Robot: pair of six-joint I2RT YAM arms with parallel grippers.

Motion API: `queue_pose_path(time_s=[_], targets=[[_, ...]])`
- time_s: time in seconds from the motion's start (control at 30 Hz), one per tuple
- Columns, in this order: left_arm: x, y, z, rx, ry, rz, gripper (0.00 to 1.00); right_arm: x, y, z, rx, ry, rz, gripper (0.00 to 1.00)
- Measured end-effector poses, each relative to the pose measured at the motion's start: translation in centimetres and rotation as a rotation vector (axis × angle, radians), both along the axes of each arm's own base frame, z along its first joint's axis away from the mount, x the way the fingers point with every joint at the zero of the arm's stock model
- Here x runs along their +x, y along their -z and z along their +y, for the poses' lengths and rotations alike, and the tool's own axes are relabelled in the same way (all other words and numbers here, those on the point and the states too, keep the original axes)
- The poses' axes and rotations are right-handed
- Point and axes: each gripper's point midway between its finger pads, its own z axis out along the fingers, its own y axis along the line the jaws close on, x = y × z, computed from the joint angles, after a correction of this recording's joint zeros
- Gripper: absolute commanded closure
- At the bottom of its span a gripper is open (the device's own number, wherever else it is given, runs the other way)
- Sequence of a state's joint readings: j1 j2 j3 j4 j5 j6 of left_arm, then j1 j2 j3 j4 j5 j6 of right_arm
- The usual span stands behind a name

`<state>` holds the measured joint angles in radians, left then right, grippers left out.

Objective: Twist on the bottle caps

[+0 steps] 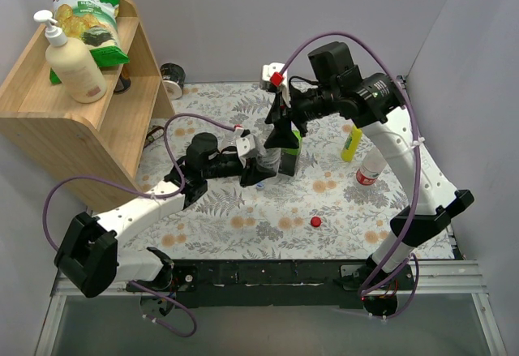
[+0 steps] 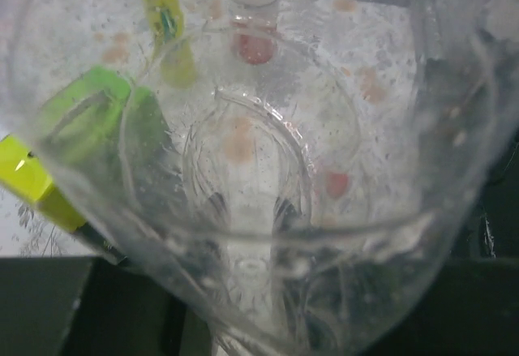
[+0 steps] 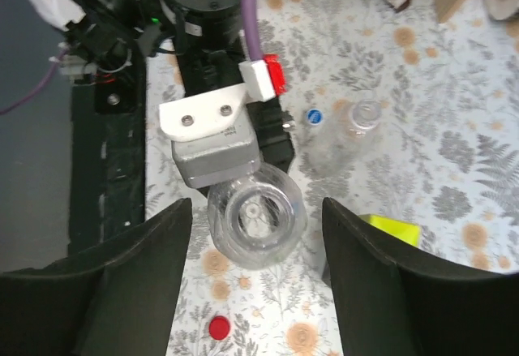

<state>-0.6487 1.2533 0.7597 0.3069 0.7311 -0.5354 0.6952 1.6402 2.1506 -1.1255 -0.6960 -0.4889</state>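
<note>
Right now your left hand is clamped on a clear bottle at the middle of the bench. Your right hand hangs directly over that bottle, with its fingers spread wide on either side and gripping nothing. A second clear bottle lies nearby with a blue cap just beside it. You'll find the red cap loose toward the near edge. The red-labelled bottle lies off to the right.
</note>
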Motion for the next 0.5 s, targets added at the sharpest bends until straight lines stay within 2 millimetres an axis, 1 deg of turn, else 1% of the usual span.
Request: queue_pose_path(time_s=[0.03, 0.13, 0.2, 0.23, 0.27, 0.3, 0.33, 0.37, 0.4, 0.43, 0.47, 0.5], targets=[[0.2, 0.3, 0.4, 0.013, -0.021, 0.014, 0.86, 0.6, -0.2, -0.1, -0.002, 0.024, -0.020, 0.24], [0.8, 0.7, 1.7, 0.042, -0.075, 0.041, 0.86, 2.4, -1.4, -0.6, 0.024, 0.095, -0.073, 0.24], [1.2, 0.5, 2.8, 0.057, -0.116, 0.056, 0.85, 4.4, -2.5, -1.9, 0.048, 0.178, -0.098, 0.24], [1.4, 0.3, 3.3, 0.062, -0.135, 0.062, 0.84, 5.6, -2.9, -3.0, 0.060, 0.231, -0.109, 0.25], [1.6, -0.1, 3.9, 0.065, -0.154, 0.064, 0.84, 6.4, -3.2, -3.7, 0.066, 0.266, -0.119, 0.25], [2.0, -0.8, 4.6, 0.064, -0.182, 0.061, 0.84, 7.5, -3.2, -4.9, 0.067, 0.313, -0.130, 0.25], [2.3, -1.5, 5.0, 0.062, -0.201, 0.056, 0.83, 8.0, -2.9, -5.5, 0.065, 0.335, -0.134, 0.25], [2.6, -2.5, 5.5, 0.056, -0.224, 0.047, 0.82, 8.3, -2.3, -5.9, 0.062, 0.345, -0.133, 0.25], [3.0, -3.7, 6.0, 0.047, -0.247, 0.032, 0.81, 8.2, -1.2, -6.1, 0.051, 0.340, -0.123, 0.25], [3.2, -5.0, 6.5, 0.036, -0.270, 0.015, 0.77, 7.7, 0.3, -6.0, 0.033, 0.322, -0.101, 0.28], [3.4, -6.4, 6.9, 0.024, -0.293, -0.003, 0.69, 7.3, 2.0, -5.8, 0.013, 0.297, -0.076, 0.29], [3.6, -7.9, 7.3, 0.010, -0.315, -0.022, 0.68, 7.1, 3.8, -5.6, -0.009, 0.273, -0.058, 0.29]])
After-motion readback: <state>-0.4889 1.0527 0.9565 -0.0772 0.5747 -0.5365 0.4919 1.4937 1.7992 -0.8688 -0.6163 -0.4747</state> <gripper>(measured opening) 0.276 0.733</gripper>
